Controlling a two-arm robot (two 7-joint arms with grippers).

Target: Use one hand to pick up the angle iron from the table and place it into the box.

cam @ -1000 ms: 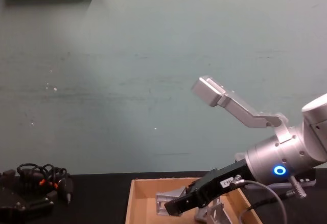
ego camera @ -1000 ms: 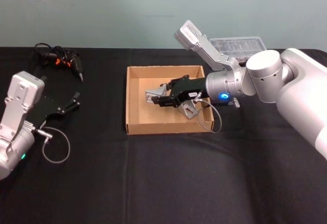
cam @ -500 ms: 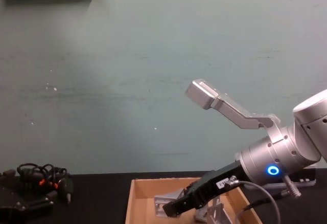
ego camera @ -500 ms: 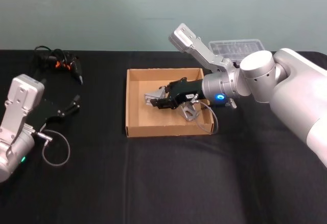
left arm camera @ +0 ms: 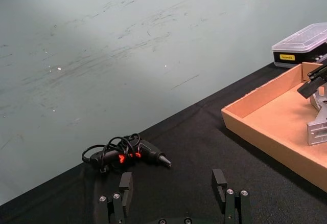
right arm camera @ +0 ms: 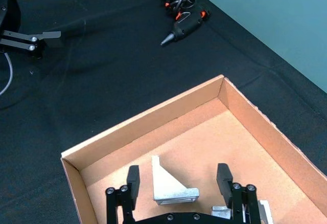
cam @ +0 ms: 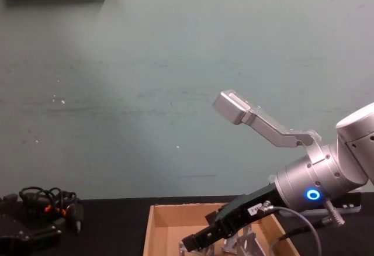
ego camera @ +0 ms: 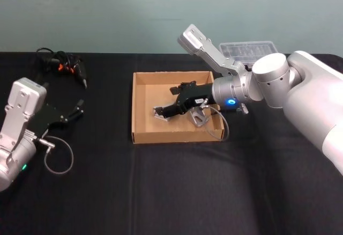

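The tan cardboard box [ego camera: 134, 106] stands mid-table on the black table [ego camera: 161, 192]. My right gripper [ego camera: 165, 111] reaches down into it from the right, fingers [right arm camera: 133, 179] spread open. A silver angle iron [right arm camera: 172, 189] lies on the box floor between them, touching neither finger; it also shows as the angle iron [ego camera: 158, 113] at the fingertips. Another angle iron [ego camera: 199, 118] lies beneath the gripper body. From the chest, the right gripper [cam: 196, 245] dips into the box [cam: 156, 227] in front of its back wall. My left gripper [ego camera: 75, 110] hovers open at the table's left, and shows as the left gripper [left arm camera: 172, 183].
A black and orange corded tool [ego camera: 67, 65] lies at the back left. A clear-lidded plastic case [ego camera: 250, 48] sits behind the right arm at the back. A grey cable loop [ego camera: 58, 157] hangs by the left arm.
The right gripper has tilted lower into the box and opened. The angle iron it held now lies on the box floor. The left arm has barely moved.
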